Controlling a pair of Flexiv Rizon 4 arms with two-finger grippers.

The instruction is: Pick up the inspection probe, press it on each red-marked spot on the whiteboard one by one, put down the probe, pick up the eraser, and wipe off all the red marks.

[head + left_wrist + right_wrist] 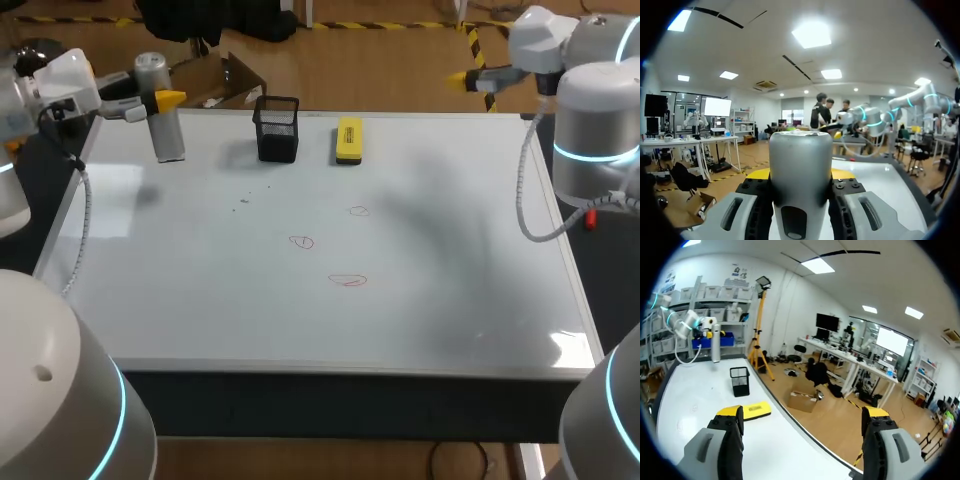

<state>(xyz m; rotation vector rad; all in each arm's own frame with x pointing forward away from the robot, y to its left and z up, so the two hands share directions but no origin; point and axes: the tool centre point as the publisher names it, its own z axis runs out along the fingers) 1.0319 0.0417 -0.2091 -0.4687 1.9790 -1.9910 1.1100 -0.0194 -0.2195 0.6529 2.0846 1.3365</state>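
The inspection probe (166, 125), a grey cylinder, is upright over the whiteboard's (200, 300) far left corner. My left gripper (160, 100) is shut on it; in the left wrist view the probe (801, 150) fills the gap between the left gripper's (801, 176) fingers. Three red marks (358, 211) (302, 241) (347, 281) lie near the board's middle. The yellow eraser (348, 139) (755, 411) lies at the far edge. My right gripper (463, 78) (802, 412) is open and holds nothing, past the far right corner.
A black mesh pen holder (277, 128) (740, 381) stands at the far edge between the probe and the eraser. A few faint dark specks (245, 200) dot the board in front of it.
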